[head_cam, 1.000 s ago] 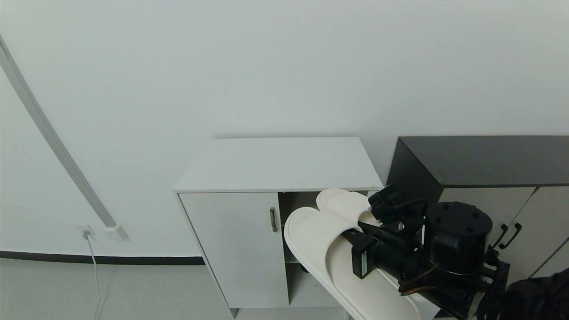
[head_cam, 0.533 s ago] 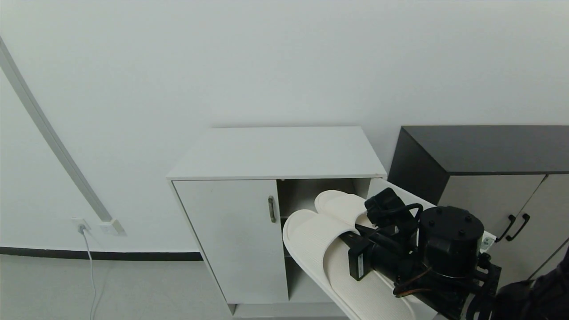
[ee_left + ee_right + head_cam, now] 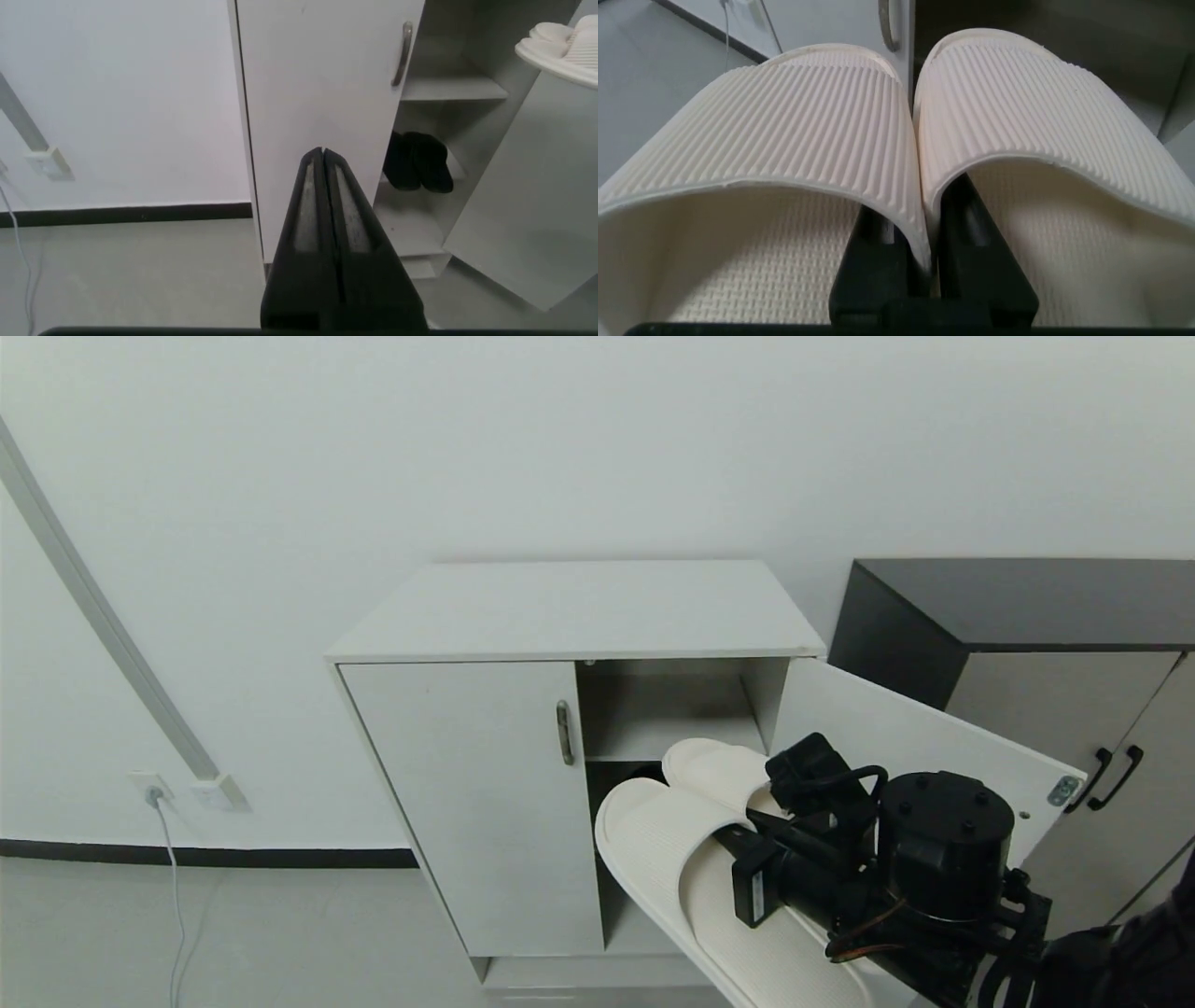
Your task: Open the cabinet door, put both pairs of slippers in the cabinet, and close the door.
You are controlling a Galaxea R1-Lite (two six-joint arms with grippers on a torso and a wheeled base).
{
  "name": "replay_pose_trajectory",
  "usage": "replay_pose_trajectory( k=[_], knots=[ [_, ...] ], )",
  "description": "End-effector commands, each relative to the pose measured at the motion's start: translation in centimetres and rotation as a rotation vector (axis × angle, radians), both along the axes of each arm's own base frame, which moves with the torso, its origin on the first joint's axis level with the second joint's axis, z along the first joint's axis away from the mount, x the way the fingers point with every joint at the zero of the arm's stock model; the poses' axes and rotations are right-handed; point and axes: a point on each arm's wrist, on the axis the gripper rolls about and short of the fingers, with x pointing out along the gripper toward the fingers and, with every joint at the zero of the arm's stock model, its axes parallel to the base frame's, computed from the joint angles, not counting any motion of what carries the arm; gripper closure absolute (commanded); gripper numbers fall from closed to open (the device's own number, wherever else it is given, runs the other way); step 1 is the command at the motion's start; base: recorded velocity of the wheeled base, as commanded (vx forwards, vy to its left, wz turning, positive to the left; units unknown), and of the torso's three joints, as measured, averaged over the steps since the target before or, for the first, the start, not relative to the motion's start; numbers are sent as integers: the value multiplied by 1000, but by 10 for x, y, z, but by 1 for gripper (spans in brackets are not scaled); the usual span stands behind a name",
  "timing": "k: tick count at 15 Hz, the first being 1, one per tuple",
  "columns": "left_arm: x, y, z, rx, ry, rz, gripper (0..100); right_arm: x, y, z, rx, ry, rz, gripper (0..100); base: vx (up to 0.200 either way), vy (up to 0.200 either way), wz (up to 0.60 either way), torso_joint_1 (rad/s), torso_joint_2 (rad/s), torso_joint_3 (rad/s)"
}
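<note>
My right gripper (image 3: 738, 835) is shut on a pair of white slippers (image 3: 681, 840), pinching their inner straps (image 3: 915, 201) together. The pair is held toes-forward just in front of the open right half of the white cabinet (image 3: 579, 616). The right door (image 3: 915, 747) stands swung out to the right; the left door (image 3: 476, 803) is closed. A dark pair of slippers (image 3: 418, 161) sits on the lower shelf inside. My left gripper (image 3: 323, 154) is shut and empty, low in front of the closed left door, and the white slippers (image 3: 561, 42) show off to one side.
A dark-topped grey cabinet (image 3: 1027, 607) stands right of the white one, close behind the open door. A wall socket with a cable (image 3: 154, 795) and a slanted conduit (image 3: 84, 597) are on the left wall. Bare grey floor (image 3: 233, 933) lies left of the cabinet.
My body has lowered, so the cabinet sits higher in view and shows its open door and shelves. The right gripper with the white slippers keeps nearly the same place in view.
</note>
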Motion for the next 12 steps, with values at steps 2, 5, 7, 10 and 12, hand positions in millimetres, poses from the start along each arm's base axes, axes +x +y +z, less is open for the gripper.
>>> replay_pose_trajectory(
  k=[2, 5, 7, 10, 12],
  knots=[
    [0, 0, 0, 0, 1, 0, 100, 0, 0, -1, -1, 1, 0, 100, 0, 0, 0, -186, 522, 317],
    [0, 0, 0, 0, 1, 0, 100, -1, -1, -1, -3, 4, 0, 100, 0, 0, 0, -178, 502, 323],
    [0, 0, 0, 0, 1, 0, 100, -1, -1, -1, -3, 4, 0, 100, 0, 0, 0, -154, 496, 332],
    [0, 0, 0, -2, 1, 0, 100, 0, 0, -1, 2, -2, 0, 100, 0, 0, 0, -136, 474, 336],
    [0, 0, 0, 0, 1, 0, 100, 0, 0, -1, 2, -2, 0, 100, 0, 0, 0, -119, 464, 339]
  ],
)
